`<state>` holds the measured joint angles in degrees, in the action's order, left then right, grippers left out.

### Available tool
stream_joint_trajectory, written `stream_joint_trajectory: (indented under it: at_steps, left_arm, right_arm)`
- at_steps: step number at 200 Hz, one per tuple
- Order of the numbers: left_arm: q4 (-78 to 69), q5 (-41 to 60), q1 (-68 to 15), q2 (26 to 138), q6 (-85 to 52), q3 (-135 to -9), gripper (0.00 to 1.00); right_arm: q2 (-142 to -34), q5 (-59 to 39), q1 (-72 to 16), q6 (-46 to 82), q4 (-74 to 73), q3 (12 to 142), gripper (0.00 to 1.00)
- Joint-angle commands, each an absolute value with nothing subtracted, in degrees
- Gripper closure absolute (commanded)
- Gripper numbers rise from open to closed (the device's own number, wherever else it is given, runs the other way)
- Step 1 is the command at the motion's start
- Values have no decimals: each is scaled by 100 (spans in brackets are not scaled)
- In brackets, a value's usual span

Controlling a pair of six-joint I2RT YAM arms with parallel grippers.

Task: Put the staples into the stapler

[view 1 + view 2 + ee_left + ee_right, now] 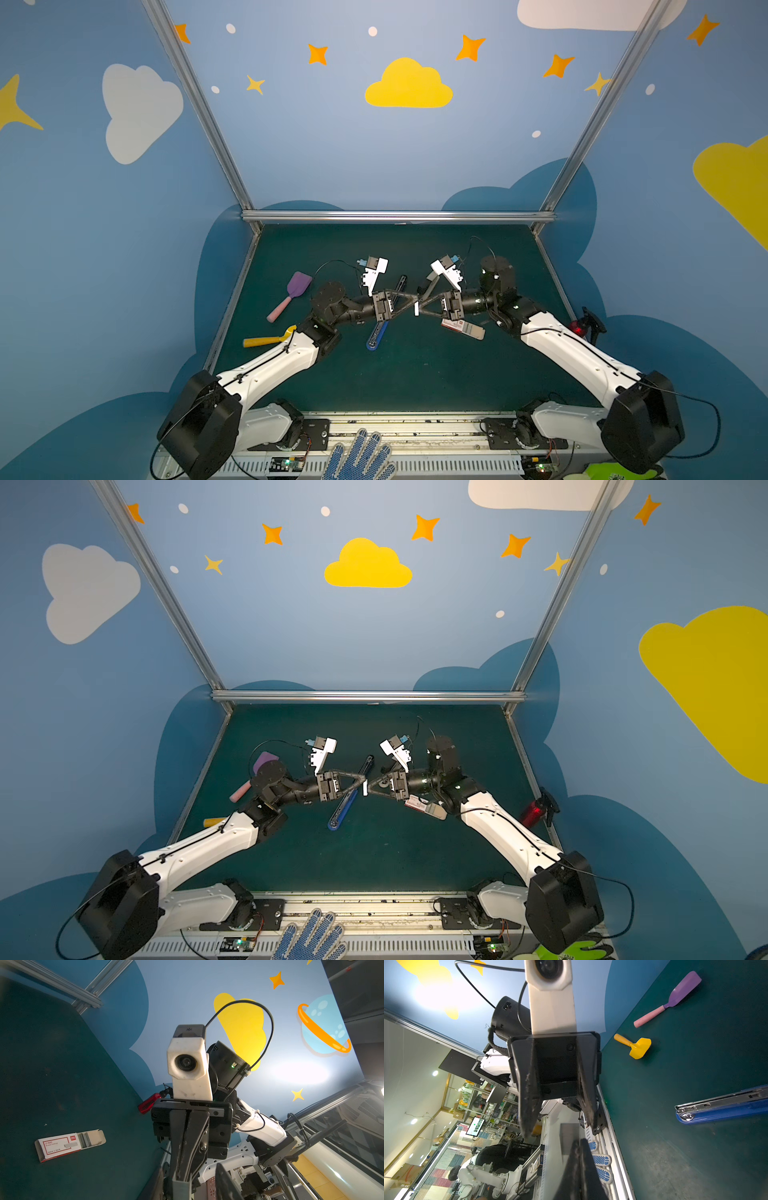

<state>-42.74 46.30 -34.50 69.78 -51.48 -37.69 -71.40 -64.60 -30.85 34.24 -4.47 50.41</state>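
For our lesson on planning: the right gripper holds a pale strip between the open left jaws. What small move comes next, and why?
Probably the left gripper should close on the strip to take it over. The right gripper alone is shut on the strip, the left gripper stands open, and the stapler lies opened out on the mat below them.

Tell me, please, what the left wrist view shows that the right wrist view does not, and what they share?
Only the left wrist view shows the staple box, lying flat with its tray slid partly out, a red canister, and the right gripper from the front, shut. Only the right wrist view shows the blue stapler, opened out, a purple spatula, a yellow scraper, a blue-dotted glove and the left gripper from the front, jaws apart. Both show the green table, the blue wall and the small pale strip pinched by the right gripper.
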Motion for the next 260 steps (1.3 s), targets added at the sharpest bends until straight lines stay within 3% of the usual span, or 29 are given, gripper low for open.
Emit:
stream_joint_trajectory:
  at_steps: [1, 146, 250, 260]
  left_arm:
    - [-4236, 4733, -3428, 7005, -5029, -3852, 56]
    - [-4404, 4991, -3426, 7044, -5126, -3823, 81]
    - [-3832, 4865, -3428, 6864, -4823, -3937, 89]
    - [-3735, 4831, -3420, 6854, -4767, -3953, 90]
  right_arm:
    - [-7146, -6612, -3111, 3375, -533, 5150, 100]
    - [-7345, -6636, -3111, 3445, -635, 5212, 100]
    - [-7444, -6493, -3043, 3346, -367, 5351, 100]
    - [-7458, -6454, -3019, 3331, -302, 5355, 94]
